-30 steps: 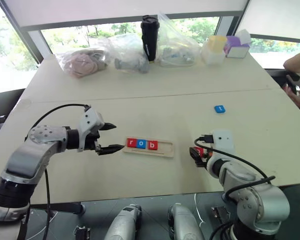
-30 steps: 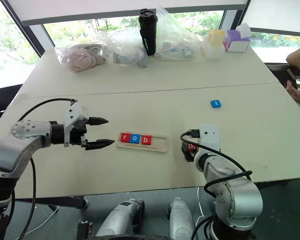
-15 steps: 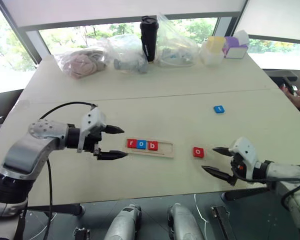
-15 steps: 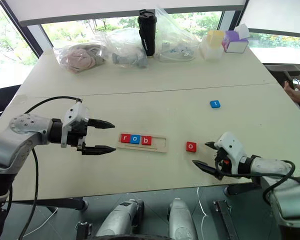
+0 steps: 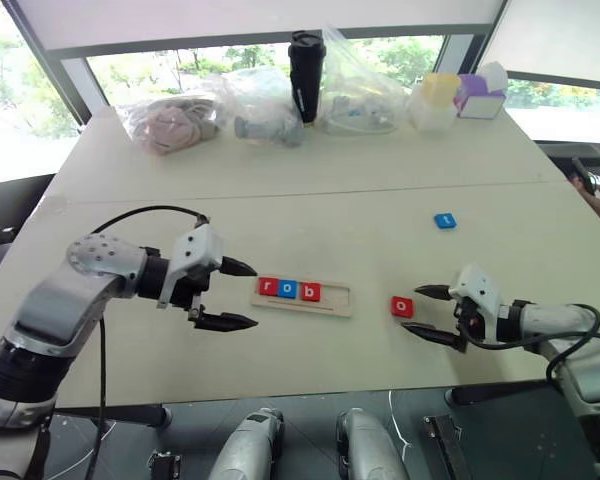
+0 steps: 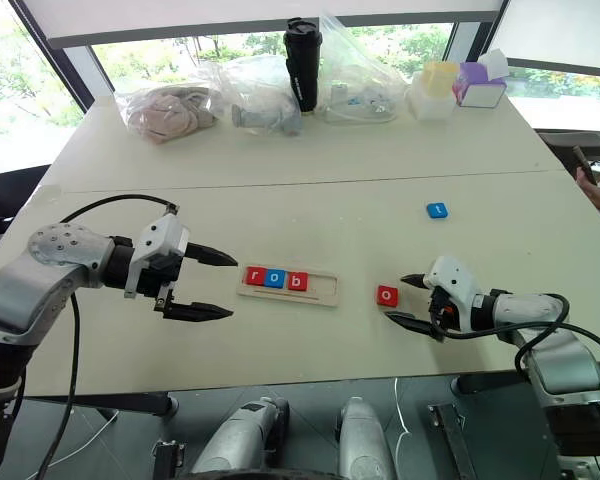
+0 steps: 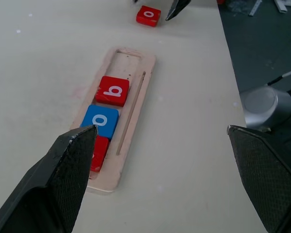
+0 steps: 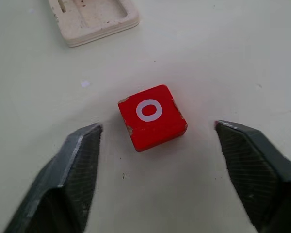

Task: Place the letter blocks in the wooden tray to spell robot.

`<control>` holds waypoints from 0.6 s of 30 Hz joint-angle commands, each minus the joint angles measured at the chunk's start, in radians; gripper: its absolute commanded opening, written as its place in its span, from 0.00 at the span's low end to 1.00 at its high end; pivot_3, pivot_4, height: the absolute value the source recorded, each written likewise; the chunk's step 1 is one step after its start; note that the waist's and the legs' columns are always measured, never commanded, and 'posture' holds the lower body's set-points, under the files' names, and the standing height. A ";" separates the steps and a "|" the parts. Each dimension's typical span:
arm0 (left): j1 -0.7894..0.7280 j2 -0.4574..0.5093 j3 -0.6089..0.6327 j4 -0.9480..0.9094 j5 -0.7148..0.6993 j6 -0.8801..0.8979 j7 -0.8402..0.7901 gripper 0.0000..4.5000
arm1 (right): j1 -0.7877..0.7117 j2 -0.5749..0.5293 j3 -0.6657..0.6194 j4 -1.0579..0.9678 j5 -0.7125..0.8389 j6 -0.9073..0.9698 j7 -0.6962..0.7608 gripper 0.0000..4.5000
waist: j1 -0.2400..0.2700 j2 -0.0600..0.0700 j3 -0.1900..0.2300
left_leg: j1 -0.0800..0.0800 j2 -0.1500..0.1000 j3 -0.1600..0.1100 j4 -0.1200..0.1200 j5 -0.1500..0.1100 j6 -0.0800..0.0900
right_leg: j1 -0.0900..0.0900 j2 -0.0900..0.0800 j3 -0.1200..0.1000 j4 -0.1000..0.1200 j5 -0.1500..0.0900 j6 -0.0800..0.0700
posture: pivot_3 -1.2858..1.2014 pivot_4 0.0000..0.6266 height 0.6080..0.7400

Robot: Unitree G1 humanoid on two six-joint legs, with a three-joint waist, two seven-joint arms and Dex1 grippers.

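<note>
Step four: right hand (image 6: 408, 301) spread, ungrasping, just beside red o block (image 6: 386, 295) right of wooden tray (image 6: 320, 294); next clench, carry to slot after b; left hand (image 6: 216, 285) spread, empty.

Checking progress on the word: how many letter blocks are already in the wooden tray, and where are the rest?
3 sit in the pale wooden tray: red r tile, blue o tile, red b tile. The red o tile lies on the table; the blue tile farther back.

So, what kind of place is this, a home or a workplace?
Probably an office or lab room, not a home. Two large plain tables stand pushed together beside a wide window with trees outside. Along the far edge lie plastic bags of loose items, a black tumbler and storage boxes.
</note>
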 commanded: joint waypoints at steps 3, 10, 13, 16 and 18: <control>-0.001 0.006 0.020 0.004 0.009 -0.019 0.012 1.00 | -0.027 -0.015 0.023 0.019 -0.016 -0.059 0.027 0.26 | -0.004 0.000 0.000 | 0.000 0.000 0.000 0.000 0.000 0.000 | 0.000 0.000 0.000 0.000 0.000 0.000 | 0.52 0.24 1.00; -0.005 0.008 0.022 0.025 0.021 -0.033 0.017 1.00 | -0.086 -0.015 0.035 0.020 -0.014 -0.049 0.028 0.26 | -0.004 0.000 0.000 | 0.000 0.000 0.000 0.000 0.000 0.000 | 0.000 0.000 0.000 0.000 0.001 0.002 | 0.52 0.24 1.00; 0.000 0.010 0.027 0.029 0.023 -0.038 0.020 1.00 | -0.132 -0.011 0.034 -0.021 0.015 0.001 0.023 0.26 | -0.005 0.000 0.000 | 0.000 0.000 0.000 0.000 0.000 0.000 | 0.000 0.000 0.000 0.000 0.001 0.002 | 0.52 0.24 1.00; 0.008 0.015 0.032 0.021 0.021 -0.036 0.020 1.00 | -0.199 0.003 0.070 -0.067 0.028 0.057 0.029 0.26 | -0.007 0.000 0.000 | 0.000 0.000 0.000 0.000 0.000 0.000 | -0.001 0.000 0.000 0.000 0.001 0.002 | 0.52 0.24 1.00; 0.013 0.017 0.034 0.013 0.020 -0.034 0.021 1.00 | -0.247 0.016 0.120 -0.082 0.023 0.096 0.037 0.26 | -0.005 0.000 0.000 | 0.000 0.000 0.000 0.000 0.000 0.000 | -0.001 0.000 0.000 0.001 0.001 0.002 | 0.52 0.24 1.00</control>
